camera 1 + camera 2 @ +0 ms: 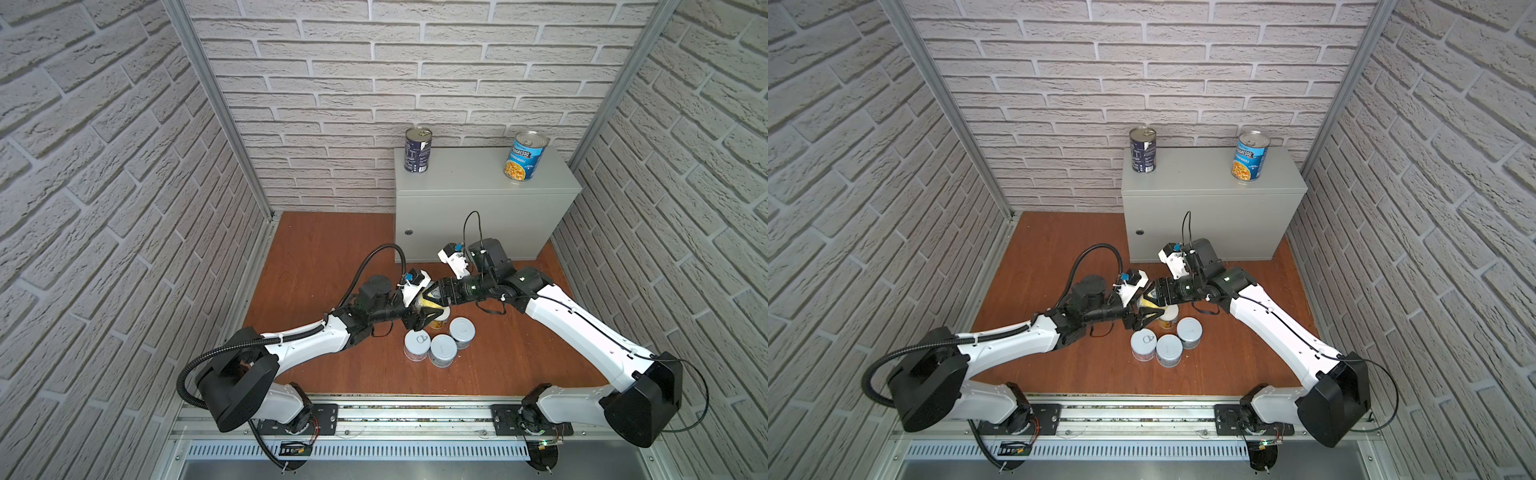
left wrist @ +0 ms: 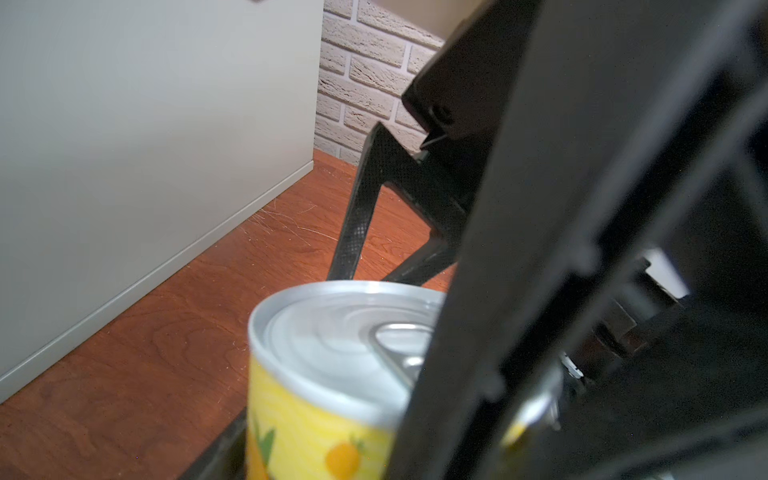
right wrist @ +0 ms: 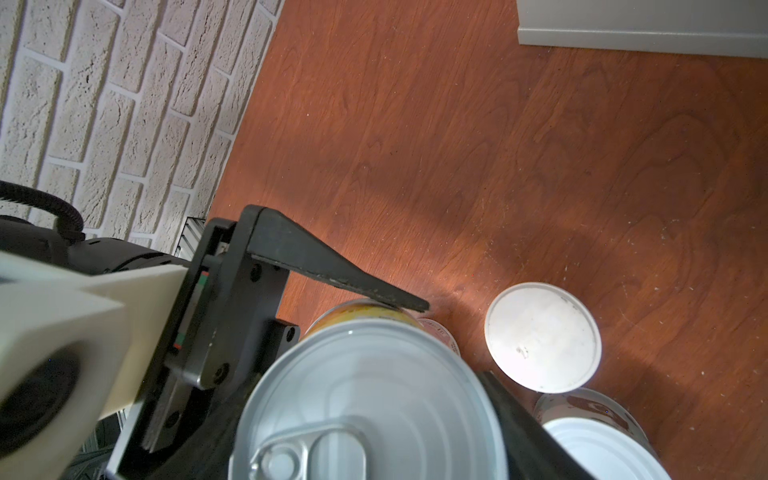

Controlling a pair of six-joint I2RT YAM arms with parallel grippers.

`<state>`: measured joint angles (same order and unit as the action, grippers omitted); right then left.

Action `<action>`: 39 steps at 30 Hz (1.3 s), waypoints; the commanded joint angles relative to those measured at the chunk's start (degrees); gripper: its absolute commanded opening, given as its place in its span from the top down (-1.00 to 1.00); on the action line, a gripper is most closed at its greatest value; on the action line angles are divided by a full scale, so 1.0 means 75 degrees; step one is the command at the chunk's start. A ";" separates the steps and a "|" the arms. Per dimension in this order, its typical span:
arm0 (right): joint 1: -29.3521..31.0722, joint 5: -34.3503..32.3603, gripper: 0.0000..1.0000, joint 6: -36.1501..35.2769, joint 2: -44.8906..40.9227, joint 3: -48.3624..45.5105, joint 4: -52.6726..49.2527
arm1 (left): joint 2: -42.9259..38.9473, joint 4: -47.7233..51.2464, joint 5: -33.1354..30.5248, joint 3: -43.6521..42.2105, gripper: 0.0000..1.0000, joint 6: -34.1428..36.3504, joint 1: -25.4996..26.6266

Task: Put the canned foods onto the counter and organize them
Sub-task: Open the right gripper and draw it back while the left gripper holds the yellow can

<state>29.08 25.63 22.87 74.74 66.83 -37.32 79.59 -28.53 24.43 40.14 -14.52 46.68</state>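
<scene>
A short yellow can (image 1: 431, 302) hangs well above the floor between both grippers, lid up. My left gripper (image 1: 426, 312) is shut on it; the left wrist view shows its label (image 2: 316, 436) between the jaws. My right gripper (image 1: 433, 296) reaches in from the opposite side with a finger on either side of the lid (image 3: 365, 395); whether they press does not show. On the counter (image 1: 469, 183) stand a dark navy can (image 1: 418, 150) at the back left and a blue Progresso can (image 1: 524, 157) at the front right.
Under the held can stands a short can (image 1: 442, 324) on the wooden floor (image 1: 316, 257). Three more short cans (image 1: 416, 344), (image 1: 443, 350), (image 1: 462, 331) cluster in front of it. The counter's front face is close behind the grippers. Brick walls enclose three sides.
</scene>
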 commanded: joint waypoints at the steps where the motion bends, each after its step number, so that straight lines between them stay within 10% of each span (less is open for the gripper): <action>1: 0.0086 0.0173 -0.66 0.0000 -0.0341 -0.0121 -0.0359 | -0.0135 -0.0602 -0.1113 0.0269 -0.06 -0.0231 -0.0165; 39: 0.0095 -0.0813 -0.71 0.0606 -0.2695 -0.2008 0.0773 | -0.0441 -0.0297 -0.1521 0.0442 -0.04 -0.0685 -0.0196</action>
<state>29.45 20.25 26.52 56.73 53.08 -35.70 79.00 -25.21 12.10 40.25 -18.06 45.39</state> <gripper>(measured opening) 0.854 0.765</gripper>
